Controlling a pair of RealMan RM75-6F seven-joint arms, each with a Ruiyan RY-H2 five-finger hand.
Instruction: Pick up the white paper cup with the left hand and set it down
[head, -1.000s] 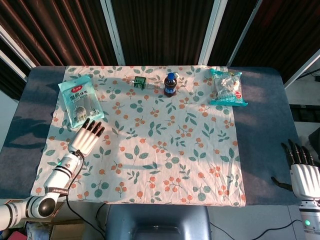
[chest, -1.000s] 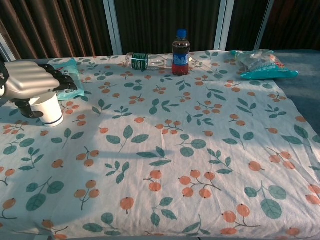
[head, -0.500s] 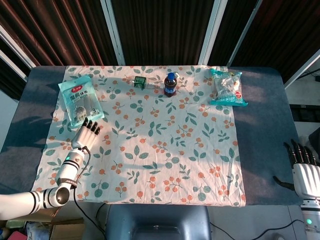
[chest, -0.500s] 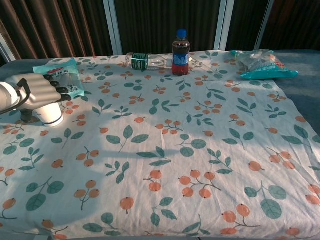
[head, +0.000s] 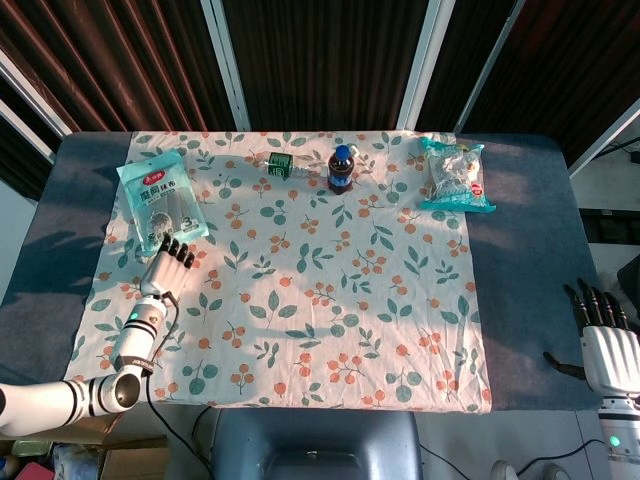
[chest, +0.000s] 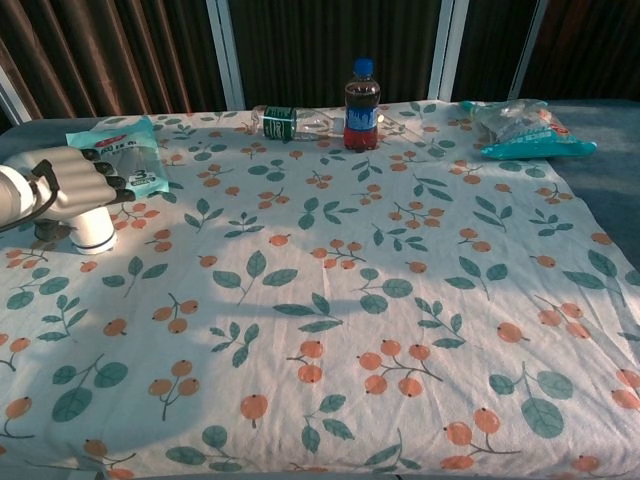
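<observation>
White paper cup (chest: 93, 231) upright on cloth, with a blue stripe round it; left hand (chest: 68, 183) fingers clamped round it.

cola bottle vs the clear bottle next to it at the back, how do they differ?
Pose: the cola bottle stands upright; the clear bottle lies on its side, to the cola bottle's left in both views.
Contents: the cola bottle holds dark liquid; the clear bottle looks see-through.
Markings: the cola bottle has a blue cap and a red and blue label; the clear bottle has a green label.
Shared: both rest on the floral cloth near its far edge, with neither hand near them.
</observation>
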